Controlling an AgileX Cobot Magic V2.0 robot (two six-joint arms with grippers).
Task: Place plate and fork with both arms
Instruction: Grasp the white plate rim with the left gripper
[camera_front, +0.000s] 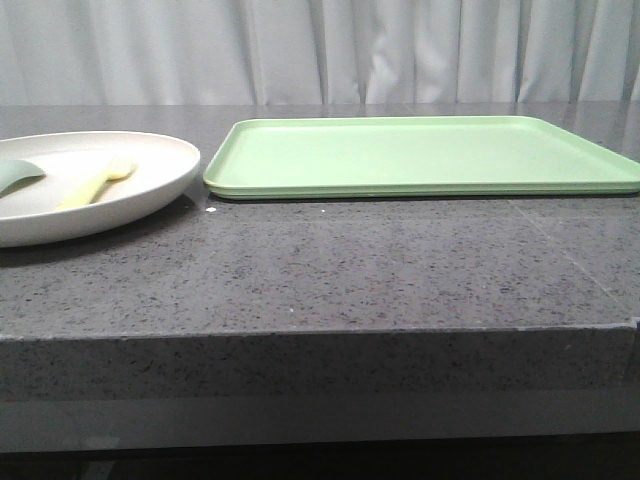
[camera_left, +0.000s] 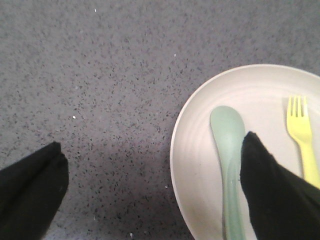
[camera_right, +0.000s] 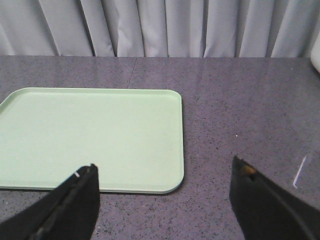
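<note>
The cream-white plate (camera_front: 150, 175) sits on the grey counter at the left; it also shows in the left wrist view (camera_left: 200, 165). On it lie the pale yellow fork (camera_front: 95, 186), also in the left wrist view (camera_left: 302, 130), and a teal-green spoon (camera_left: 229, 150). My left gripper (camera_left: 152, 162) is open and empty above the plate's rim, one finger over the counter, the other over the plate beside the spoon. My right gripper (camera_right: 164, 172) is open and empty above the counter, near the corner of the light green tray (camera_right: 90, 135). Neither gripper shows in the front view.
The light green tray (camera_front: 420, 155) lies flat at the back middle and right of the counter, close beside the plate. The counter's front edge (camera_front: 320, 335) runs across the front view. A grey curtain hangs behind.
</note>
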